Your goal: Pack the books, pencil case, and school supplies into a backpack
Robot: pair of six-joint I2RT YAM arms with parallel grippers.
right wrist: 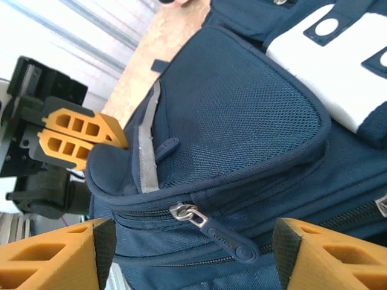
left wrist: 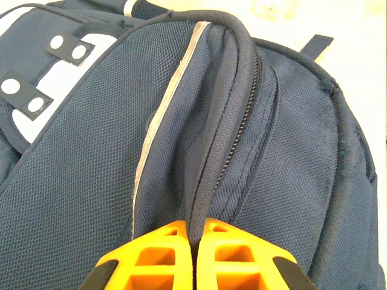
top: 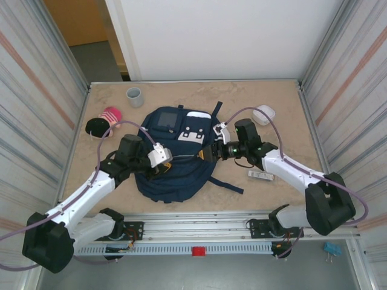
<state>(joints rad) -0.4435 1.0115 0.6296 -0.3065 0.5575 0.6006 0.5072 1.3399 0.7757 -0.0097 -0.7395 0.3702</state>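
The sandy table [top: 284, 103] is closed in by ribbed metal walls on both sides, with a white panel at the far end. In the middle of it lies the backpack [top: 175, 181], flat, with its front pockets and white patches facing up. Its long axis runs from the near edge toward the far panel, leaning a little to the right. The end with the white patches is the far one.

The left gripper [left wrist: 194, 241] is fully closed and pinches a raised fold of fabric [left wrist: 208, 151] just beside the zipper teeth, on the near-left part of the bag. The right gripper [right wrist: 193, 241] stands wide apart and holds nothing. The zipper pull [right wrist: 222, 240] lies between its two fingers, apart from both.

By my judgement the step in hand is opening a compartment: one arm holds the cloth tight and the other comes for the zipper. The next move asks the right fingers to close on the small pull tab, then draw it along the curved track while the left grip does not slip.

Around the bag are a grey cup [top: 134, 95] and a pink and black soft thing [top: 103, 123] at the far left, a white case [top: 264, 114] at the far right, and a small white strip [top: 261, 175] near the right arm.
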